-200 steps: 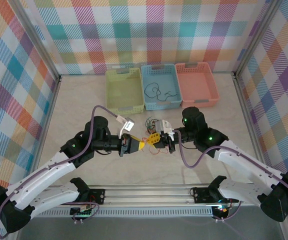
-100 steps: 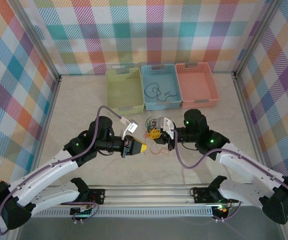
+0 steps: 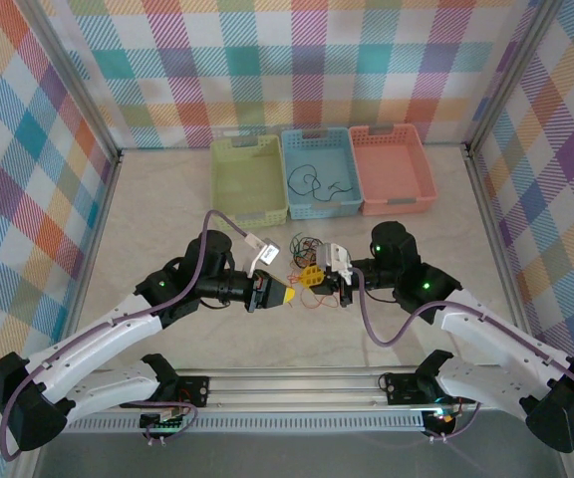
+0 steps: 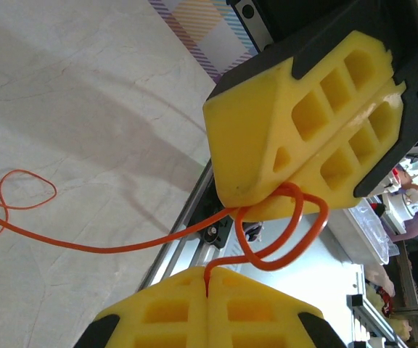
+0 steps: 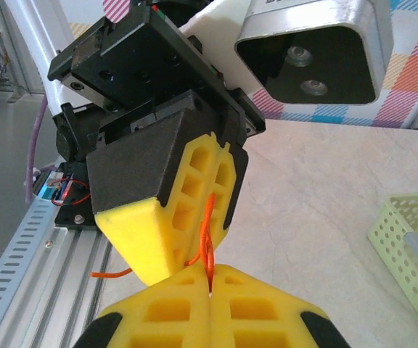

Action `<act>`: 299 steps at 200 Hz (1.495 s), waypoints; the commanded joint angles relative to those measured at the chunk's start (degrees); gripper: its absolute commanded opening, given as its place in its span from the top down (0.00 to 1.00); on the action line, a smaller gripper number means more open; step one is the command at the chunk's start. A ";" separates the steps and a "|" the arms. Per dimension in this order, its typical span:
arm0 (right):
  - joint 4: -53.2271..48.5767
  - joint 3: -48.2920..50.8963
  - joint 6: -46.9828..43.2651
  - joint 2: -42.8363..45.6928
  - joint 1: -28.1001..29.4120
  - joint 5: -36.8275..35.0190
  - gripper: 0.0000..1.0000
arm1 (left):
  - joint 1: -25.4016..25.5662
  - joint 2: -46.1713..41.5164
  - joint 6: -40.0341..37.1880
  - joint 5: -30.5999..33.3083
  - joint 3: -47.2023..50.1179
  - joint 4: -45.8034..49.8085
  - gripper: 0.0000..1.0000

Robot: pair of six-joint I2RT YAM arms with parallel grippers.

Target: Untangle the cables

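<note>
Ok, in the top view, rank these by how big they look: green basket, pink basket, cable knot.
1. Green basket and pink basket: they look alike, so no ranking between them.
2. Cable knot: clearly the smallest.

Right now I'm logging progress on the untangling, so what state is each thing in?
Left claw: shut on an orange cable.
Right claw: shut on an orange cable too.
Cables: bunched in a tangle beside the claws.
Green basket: empty.
Blue basket: holds one loose black cable.
Pink basket: empty.
</note>
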State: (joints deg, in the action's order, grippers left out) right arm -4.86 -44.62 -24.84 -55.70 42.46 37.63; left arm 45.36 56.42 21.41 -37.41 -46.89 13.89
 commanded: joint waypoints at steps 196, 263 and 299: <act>-3.10 0.07 -2.32 -0.03 1.05 0.16 0.65 | 0.77 0.41 -3.49 3.69 -2.39 1.50 1.00; -1.46 1.52 -0.96 2.37 1.05 -2.59 0.46 | 0.76 -0.80 -4.55 5.64 -0.05 -1.98 1.00; 1.08 1.69 4.76 4.94 0.97 -5.60 0.26 | 0.73 -3.52 -5.61 6.88 1.26 -3.78 1.00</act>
State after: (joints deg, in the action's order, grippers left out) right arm -6.46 -42.83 -24.32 -53.17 43.20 33.95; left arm 45.36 55.48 17.93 -31.83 -46.87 13.39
